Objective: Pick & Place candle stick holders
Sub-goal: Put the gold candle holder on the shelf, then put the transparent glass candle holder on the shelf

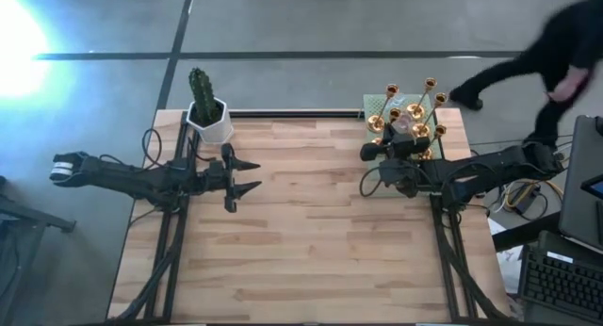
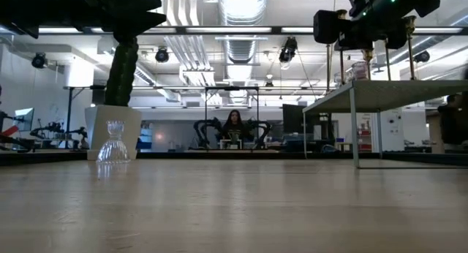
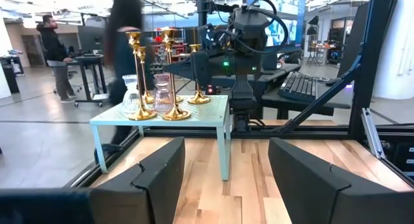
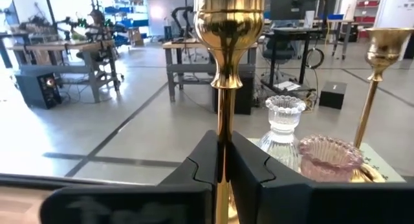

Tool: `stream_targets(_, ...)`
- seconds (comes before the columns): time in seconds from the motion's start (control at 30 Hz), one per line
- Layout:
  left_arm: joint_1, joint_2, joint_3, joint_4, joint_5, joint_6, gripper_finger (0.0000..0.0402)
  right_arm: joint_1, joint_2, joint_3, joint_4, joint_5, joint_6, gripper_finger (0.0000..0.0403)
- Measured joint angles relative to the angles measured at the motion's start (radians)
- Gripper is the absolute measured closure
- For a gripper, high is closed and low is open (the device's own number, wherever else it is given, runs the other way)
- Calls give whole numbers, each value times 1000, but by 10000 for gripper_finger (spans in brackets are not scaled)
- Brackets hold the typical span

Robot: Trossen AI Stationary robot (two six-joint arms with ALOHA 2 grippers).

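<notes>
Right gripper (image 4: 223, 169) is up at the small mint-green stand (image 1: 371, 104) in the table's far right corner, fingers (image 4: 200, 162) clamped on the thin stem of a tall gold candle stick holder (image 4: 226, 62); its cup fills the right wrist view; just behind it stand a clear glass holder (image 4: 283, 123) and a pinkish glass holder (image 4: 326, 156), with another gold holder (image 4: 378, 68) off to the side. From above, the gold cluster (image 1: 412, 109) crowds the stand top; the right arm reaches in from the table's right edge. Over on the left, the left gripper (image 1: 247, 175) hangs above the wood with its fingers (image 3: 158, 179) spread wide, nothing between them, near the white pot with the cactus (image 1: 207, 109); one small clear glass holder (image 2: 113, 142) sits on the wooden table (image 1: 311, 241) in front of that pot. A person (image 1: 542, 53) walks past beyond the far right corner.
</notes>
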Motion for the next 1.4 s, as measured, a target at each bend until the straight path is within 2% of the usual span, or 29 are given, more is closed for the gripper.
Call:
stream_targets(0.2, 1, 0, 0, 0, 0, 0, 173, 1, 3, 21, -12, -25, -45, 348)
stream_targets(0.6, 1, 0, 0, 0, 0, 0, 173, 0, 0, 23, -40, 1, -49, 276)
stream_targets(1.17, 0, 0, 0, -1, 0, 0, 173, 0, -70, 25, -98, 14, -45, 263)
stream_targets(1.4, 0, 0, 0, -1, 0, 0, 173, 0, -81, 25, -102, -34, -41, 252)
